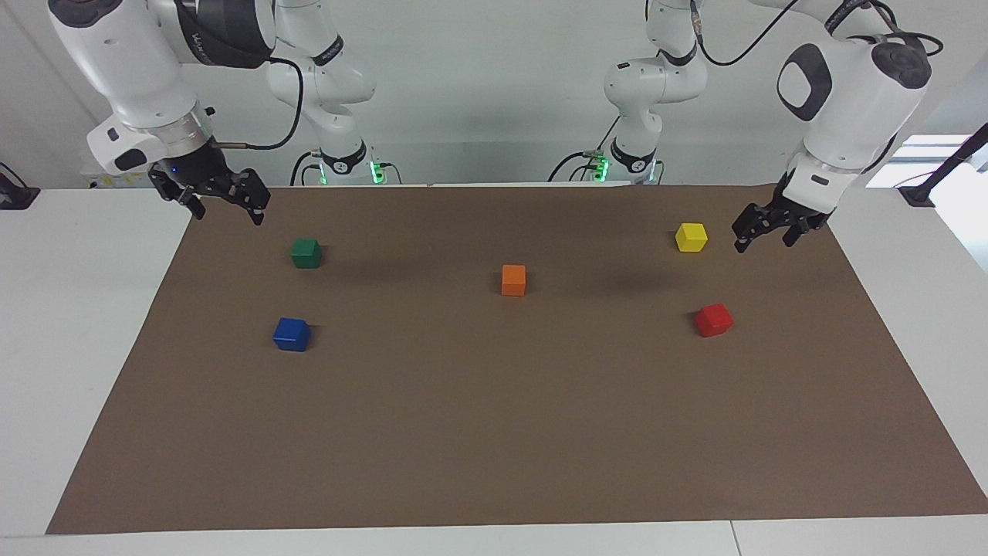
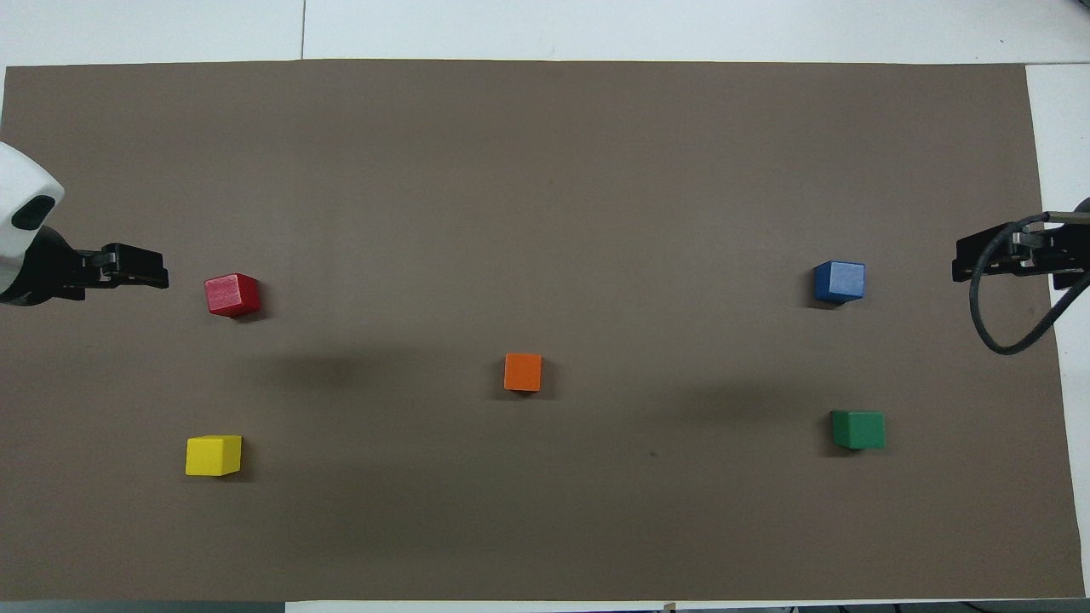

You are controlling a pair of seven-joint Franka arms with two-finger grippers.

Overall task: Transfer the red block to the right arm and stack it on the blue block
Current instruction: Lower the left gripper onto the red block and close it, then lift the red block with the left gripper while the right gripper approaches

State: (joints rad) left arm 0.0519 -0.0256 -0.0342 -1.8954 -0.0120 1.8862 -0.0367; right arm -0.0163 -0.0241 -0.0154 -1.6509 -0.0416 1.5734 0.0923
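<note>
The red block (image 1: 713, 320) sits flat on the brown mat (image 1: 494, 432), toward the left arm's end of the table. Nothing is touching it. The left gripper (image 1: 760, 234) hangs in the air above the mat, near the red block but not over it. The block lies on the mat a little way from its tips. The left gripper's two fingers are spread apart and they hold nothing. In the overhead view the left gripper (image 2: 136, 274) points toward the red block (image 2: 231, 295), with a strip of bare mat between them.

The yellow block (image 1: 691, 236) is farther from the left gripper, closer to the robots than the red block is.

The orange block (image 1: 513, 279) sits near the middle of the mat, well apart from both grippers.

The blue block (image 1: 292, 334) rests on the mat toward the right arm's end of the table. The green block (image 1: 306, 252) sits closer to the robots than the blue block. The right arm (image 1: 131, 69) waits, with the right gripper (image 1: 224, 208) up over the corner of the mat, nearer to the blue block than to the green one. Its fingers are spread apart too, and it holds nothing.
</note>
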